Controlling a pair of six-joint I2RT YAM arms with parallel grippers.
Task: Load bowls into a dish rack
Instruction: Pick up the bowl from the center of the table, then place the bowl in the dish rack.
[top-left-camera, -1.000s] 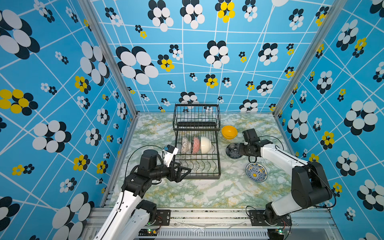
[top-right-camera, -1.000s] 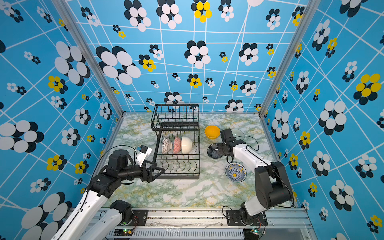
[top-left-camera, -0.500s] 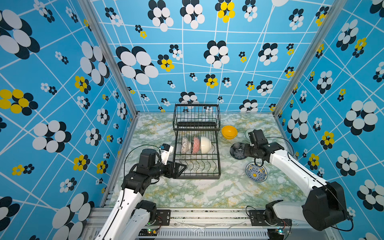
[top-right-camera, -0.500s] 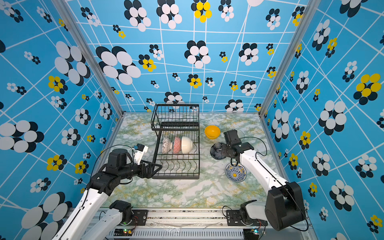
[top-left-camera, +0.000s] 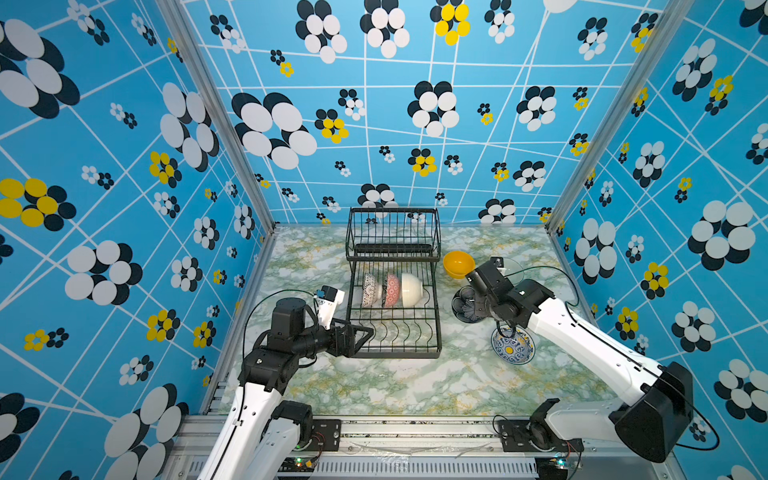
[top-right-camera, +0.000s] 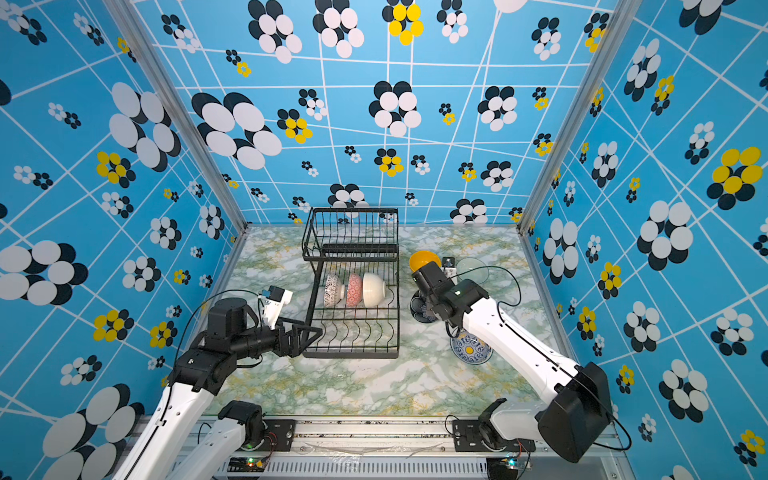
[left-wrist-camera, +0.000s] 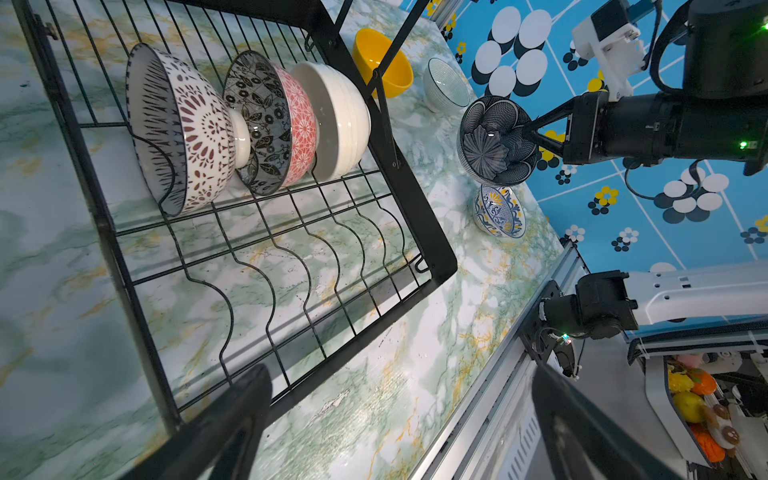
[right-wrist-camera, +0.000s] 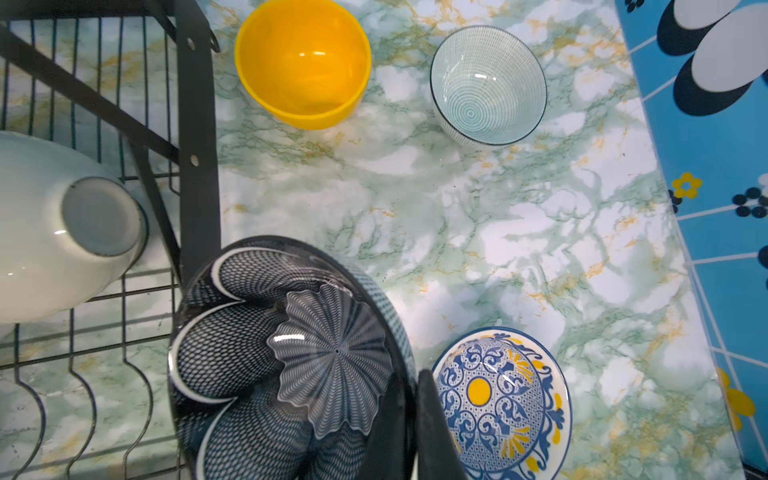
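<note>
I'm clenching the right gripper (right-wrist-camera: 409, 415) on the thin rim of the dark navy bowl (right-wrist-camera: 291, 353), so the bowl could be swivelling or slipping once I start tipping it. It's hanging tilted at the dish rack's (top-left-camera: 395, 354) 3 o'clock, just beside the frame. Clipping that frame, or the cream-white bowl (top-left-camera: 411, 286), is worrying me. The left gripper (top-left-camera: 361, 336) is idling released at the rack's 7 o'clock.

Bright, even light; soft shadows on the table (right-wrist-camera: 498, 232). Small glare spots sit inside the yellow bowl (right-wrist-camera: 303, 54). Wrist views soften toward their edges.
</note>
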